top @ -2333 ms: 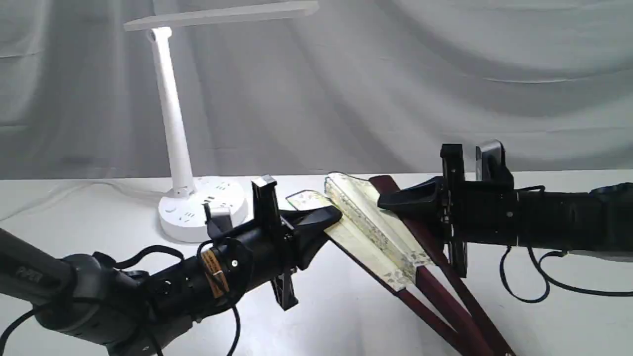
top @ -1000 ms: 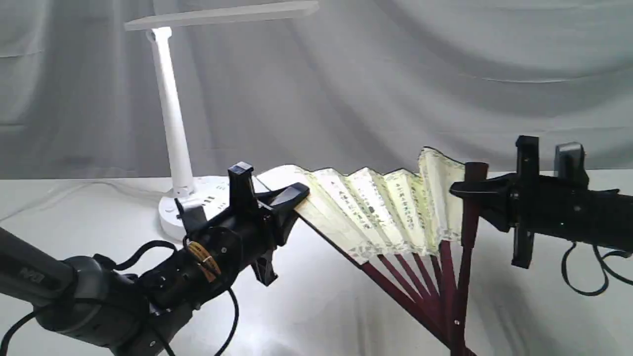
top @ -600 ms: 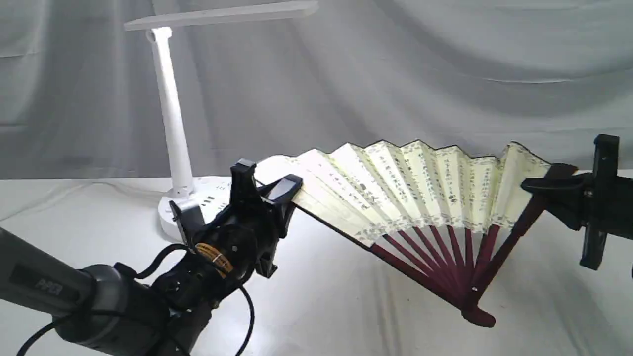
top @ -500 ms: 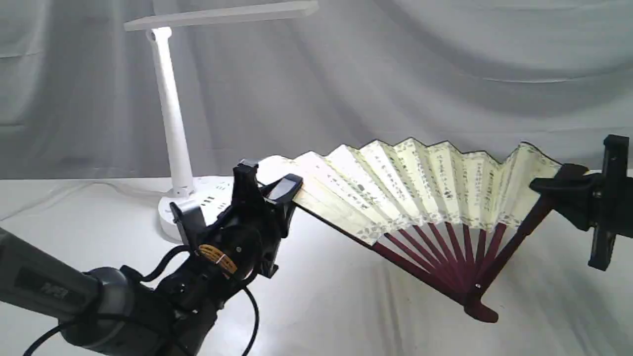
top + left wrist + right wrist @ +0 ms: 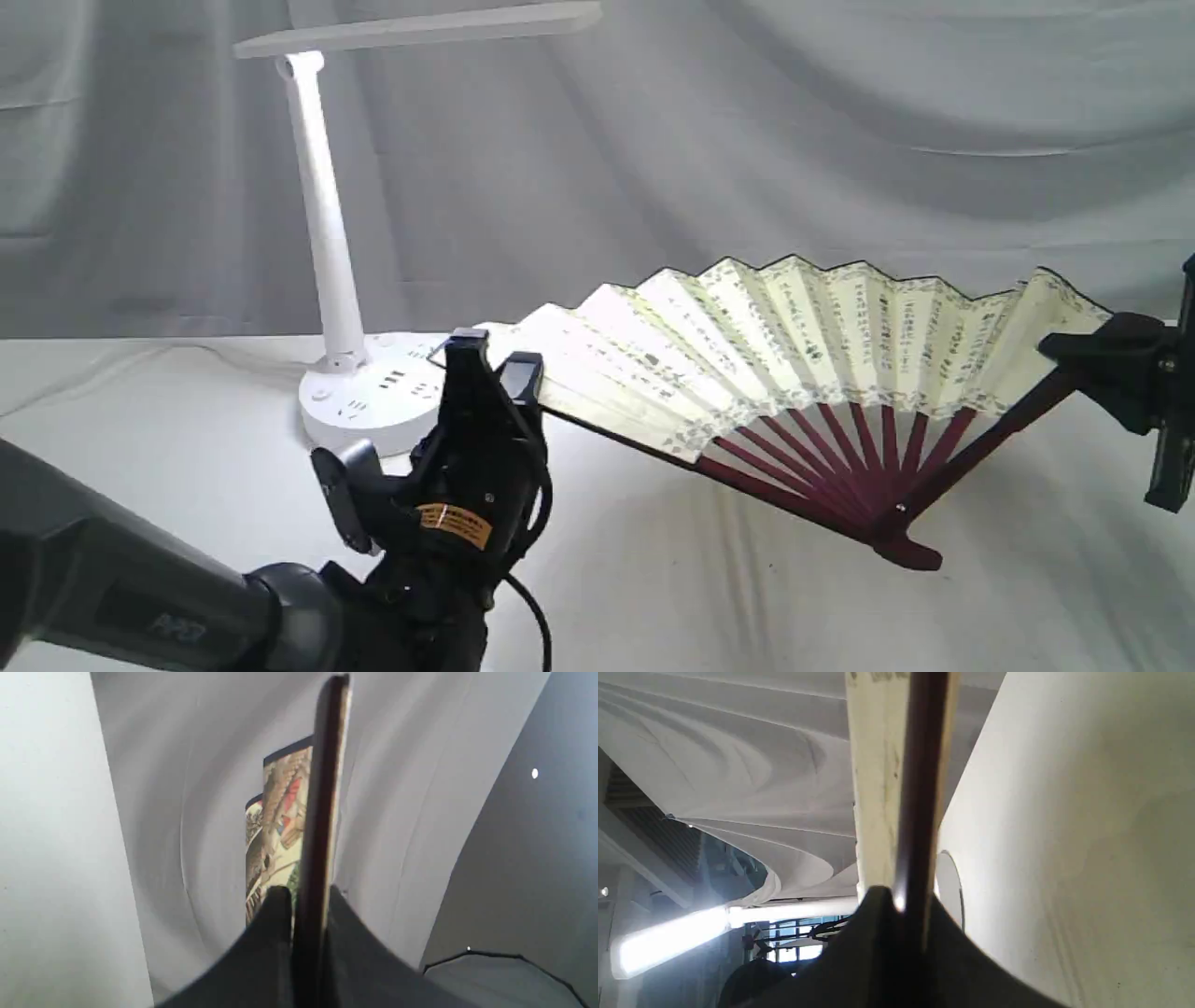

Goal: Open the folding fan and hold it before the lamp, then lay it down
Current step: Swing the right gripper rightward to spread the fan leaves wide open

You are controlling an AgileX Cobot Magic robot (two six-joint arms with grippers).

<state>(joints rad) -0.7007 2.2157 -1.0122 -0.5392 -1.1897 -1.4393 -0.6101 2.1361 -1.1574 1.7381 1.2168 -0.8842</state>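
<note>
The folding fan [image 5: 803,341] is spread wide above the table, its cream pleated leaf showing columns of black writing and its dark maroon ribs meeting at a pivot [image 5: 901,551] low on the right. My left gripper [image 5: 499,369] is shut on the fan's left guard [image 5: 322,812]. My right gripper [image 5: 1083,350] is shut on the right guard [image 5: 924,788] near the frame's right edge. The white lamp [image 5: 322,215] stands at the back left, its light bar overhead and its round base [image 5: 373,397] just behind my left gripper.
A white cloth covers the table [image 5: 187,411] and hangs as a backdrop behind. The left arm's black body and cable [image 5: 448,532] fill the lower left of the exterior view.
The fan went from nearly folded to broadly spread. My right gripper pulled its guard far to the right; the left wrist turned and moved a little left beside the lamp base.
</note>
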